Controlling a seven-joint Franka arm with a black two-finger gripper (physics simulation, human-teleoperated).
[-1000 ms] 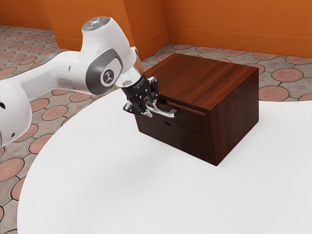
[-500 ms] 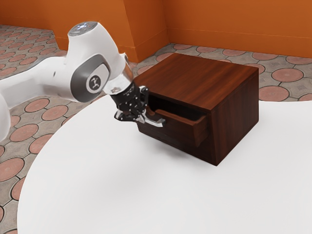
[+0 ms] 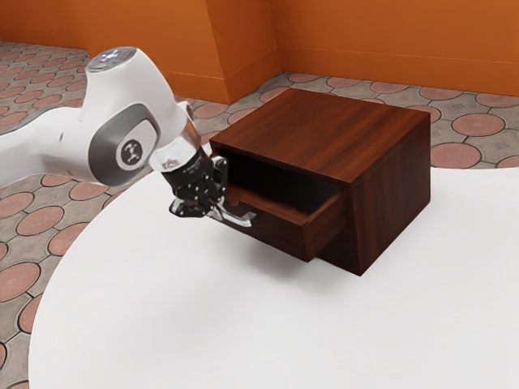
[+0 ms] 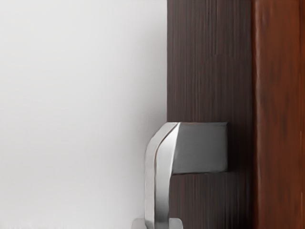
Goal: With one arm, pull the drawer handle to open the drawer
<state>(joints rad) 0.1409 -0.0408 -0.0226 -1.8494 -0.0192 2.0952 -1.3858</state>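
Drawer [image 3: 280,220] slid further out, pincer [image 3: 217,209] gripping handle [image 3: 238,217].

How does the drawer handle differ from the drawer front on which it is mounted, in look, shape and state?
The drawer handle is smooth silver-grey metal; the drawer front is dark brown wood with grain. The handle is a narrow bent bar standing off the surface; the front is a broad flat panel. The end effector grips the handle, not the front. Both belong to one drawer, pulled out of the cabinet.
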